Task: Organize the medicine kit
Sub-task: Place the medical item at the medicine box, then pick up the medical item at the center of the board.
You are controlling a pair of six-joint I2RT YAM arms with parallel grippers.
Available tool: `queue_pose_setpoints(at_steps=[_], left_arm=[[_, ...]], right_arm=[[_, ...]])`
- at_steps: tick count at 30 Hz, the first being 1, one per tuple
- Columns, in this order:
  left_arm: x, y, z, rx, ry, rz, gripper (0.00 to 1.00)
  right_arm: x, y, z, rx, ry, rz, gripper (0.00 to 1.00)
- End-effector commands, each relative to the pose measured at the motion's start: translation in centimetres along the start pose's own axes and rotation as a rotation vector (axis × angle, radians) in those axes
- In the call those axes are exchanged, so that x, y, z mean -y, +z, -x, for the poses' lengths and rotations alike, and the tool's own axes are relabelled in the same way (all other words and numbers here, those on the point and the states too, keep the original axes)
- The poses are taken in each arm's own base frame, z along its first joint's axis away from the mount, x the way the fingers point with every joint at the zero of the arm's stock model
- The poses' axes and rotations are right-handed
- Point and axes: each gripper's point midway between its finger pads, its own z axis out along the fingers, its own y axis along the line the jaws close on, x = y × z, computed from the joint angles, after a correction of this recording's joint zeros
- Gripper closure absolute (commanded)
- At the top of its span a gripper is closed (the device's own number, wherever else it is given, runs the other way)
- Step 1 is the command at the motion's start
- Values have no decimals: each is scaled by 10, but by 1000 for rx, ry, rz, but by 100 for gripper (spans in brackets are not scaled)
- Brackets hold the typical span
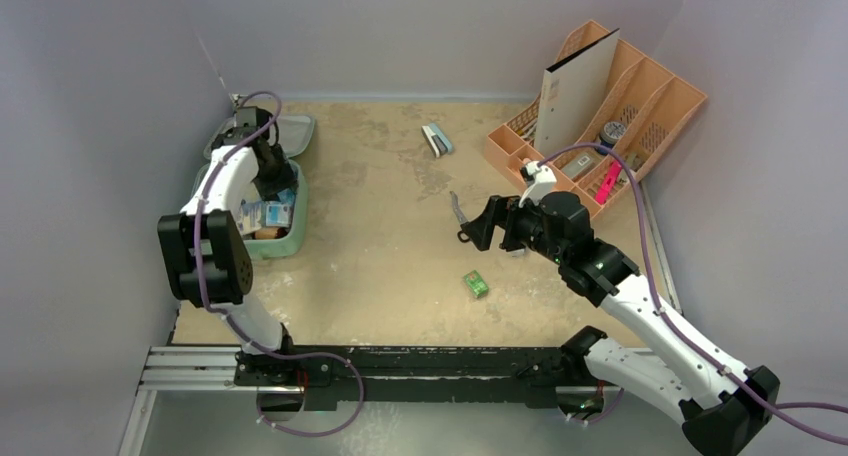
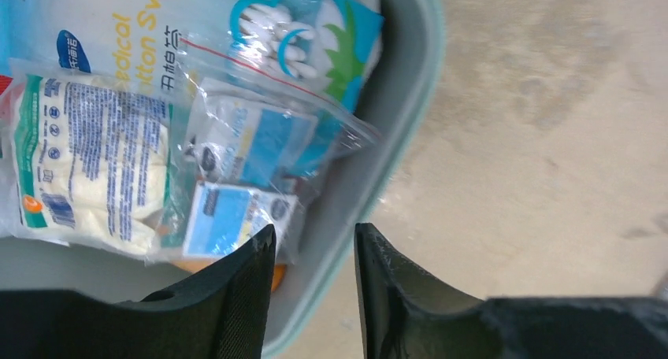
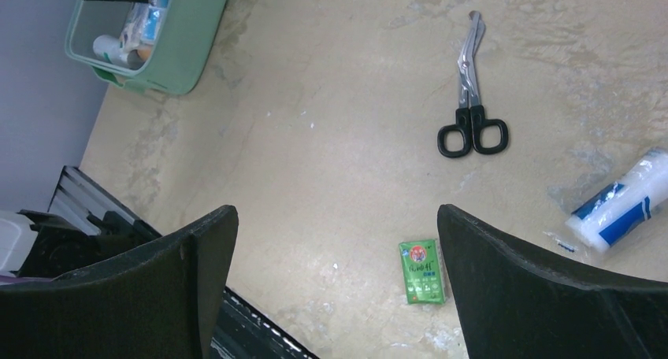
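**Kit open at left edge; left pincer at its wall, right pincer empty**

- Nearest the bases, a green sachet (image 1: 476,283) lies flat on the surface (image 1: 380,196), well right of the medicine kit (image 1: 275,248).
- The right pincer (image 3: 335,213) hovers just past the sachet, also well right of the kit. Its jaws are spread fully wide with nothing in them.
- Scissors (image 3: 471,99) lie closed right of the kit, black handles toward the sachet. A white roll with blue bands (image 3: 618,209) lies farther from the kit than they do.
- The kit sits at the surface's left edge by the wall, with its lid (image 1: 298,134) laid back on the far side.
- Inside are a cotton-swab bag (image 2: 299,36), a gauze pack (image 2: 94,162) and small blue-and-white packets (image 2: 252,150).
- The left pincer (image 2: 315,245) is down at the kit's right-hand wall, jaws only a narrow gap apart. One finger is over the contents, the other outside the rim. Nothing looks pinched; can't tell if it touches the wall.
- A small white-and-blue stapler (image 1: 437,139) lies right of the lid.
- A peach organizer (image 1: 680,101) stands farthest right of the kit.
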Motion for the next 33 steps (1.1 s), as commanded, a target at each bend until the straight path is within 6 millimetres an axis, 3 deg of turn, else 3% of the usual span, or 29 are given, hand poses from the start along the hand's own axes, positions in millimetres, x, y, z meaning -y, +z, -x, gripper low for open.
queue_pose_setpoints(at_steps=[1, 3, 6, 10, 15, 20, 27, 33], left_arm=[[30, -60, 26, 134, 26, -201, 55], [39, -73, 23, 146, 45, -269, 42], [49, -92, 19, 180, 58, -354, 31], [63, -115, 4, 192, 106, -481, 29], [85, -137, -32, 186, 177, -649, 29], [99, -134, -75, 160, 281, -707, 29], [84, -117, -95, 164, 376, -654, 29], [85, -120, -99, 166, 392, -681, 29]], right_arm=[[12, 2, -16, -49, 22, -49, 1], [17, 6, -27, -90, 26, -68, 1], [25, 12, -47, -178, 30, -95, 5], [36, 23, -70, -284, 34, -138, 16], [52, 37, -75, -301, 62, -232, 35], [85, 46, -65, -244, 91, -441, 54], [134, 43, -47, -165, 95, -685, 58], [164, 42, -49, -187, 155, -760, 51]])
